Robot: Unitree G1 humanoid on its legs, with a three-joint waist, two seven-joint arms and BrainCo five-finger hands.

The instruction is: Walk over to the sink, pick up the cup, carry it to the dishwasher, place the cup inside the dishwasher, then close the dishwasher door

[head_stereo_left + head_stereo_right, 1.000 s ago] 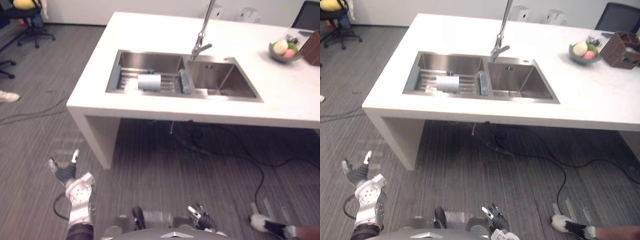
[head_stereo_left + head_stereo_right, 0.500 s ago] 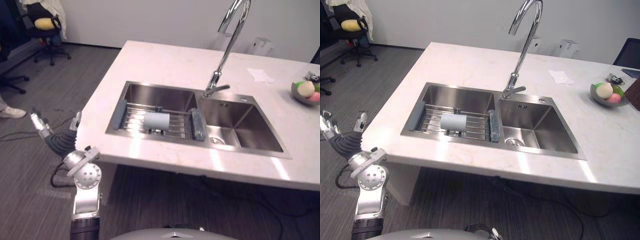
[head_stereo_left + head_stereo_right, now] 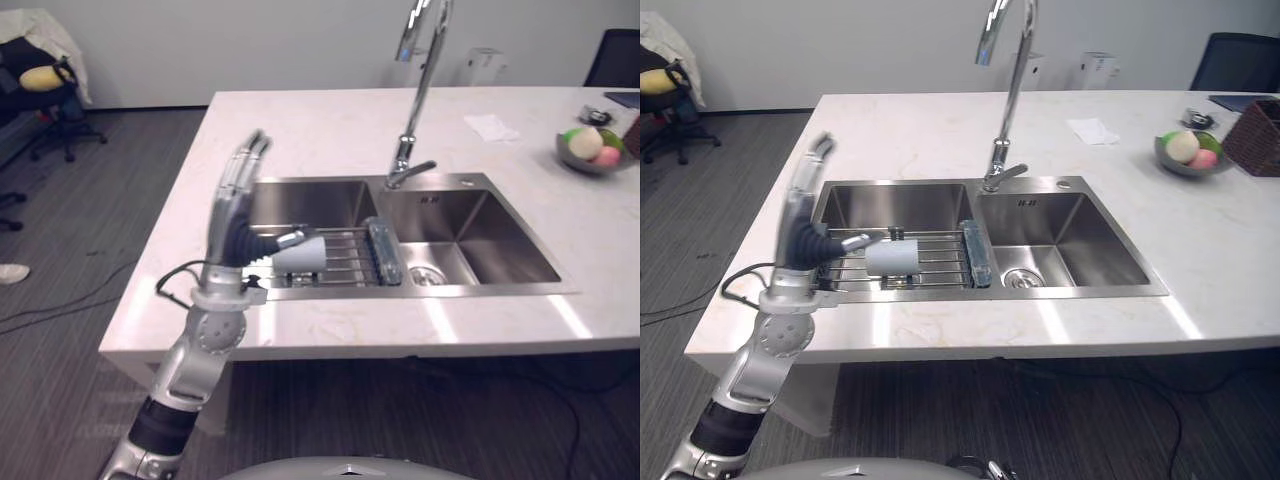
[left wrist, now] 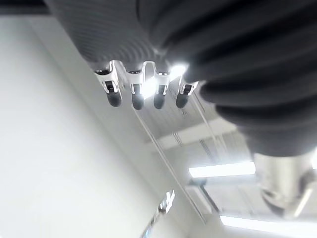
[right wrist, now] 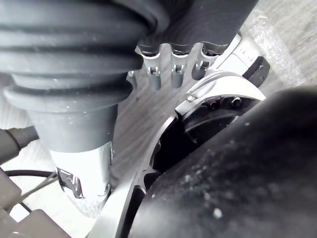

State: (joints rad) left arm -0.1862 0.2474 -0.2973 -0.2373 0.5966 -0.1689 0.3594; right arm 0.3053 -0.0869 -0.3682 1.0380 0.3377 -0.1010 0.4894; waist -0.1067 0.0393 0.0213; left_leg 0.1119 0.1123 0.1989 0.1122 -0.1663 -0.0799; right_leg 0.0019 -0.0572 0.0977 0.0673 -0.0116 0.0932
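- Floor (image 3: 60, 300): grey, striped, running around the counter.
- Counter (image 3: 330, 125): a white slab with faint veining that carries everything below.
- Sink (image 3: 470, 235): stainless steel with two basins, set into the counter. The right basin holds only its drain.
- Office chair (image 3: 45, 90): dark, with a yellow item on the seat. It stands on the floor well apart from the counter, on the robot's far left.
- Faucet (image 3: 420, 90): a tall chrome gooseneck that rises from the back rim between the two basins.
- Left hand (image 3: 228, 205): held upright above the counter's front left area, just beside the left basin.
  - The forearm climbs steeply from the lower left.
  - The fingers (image 3: 248, 155) are straight, together and pointing upward. The hand is open and holds nothing.
  - The thumb sticks out sideways toward the cup. Whether it touches the cup cannot be told.
- Rack (image 3: 350, 262): wire bars that span the left basin.
- Wicker basket (image 3: 1252, 125): dark brown, at the counter's far right edge.
- Bowl (image 3: 585, 166): grey, with round fruit in it, just beside the basket.
- Cup (image 3: 300, 255): pale, lying on its side on the rack in the left basin. Nothing grips it.
- Blue-grey roll (image 3: 385, 250): lies along the rack's right end, against the divider between the basins.
- Paper (image 3: 492, 127): white and flat, lying behind the right basin.
- Right hand (image 5: 177, 67): hangs low over the floor. It is open.
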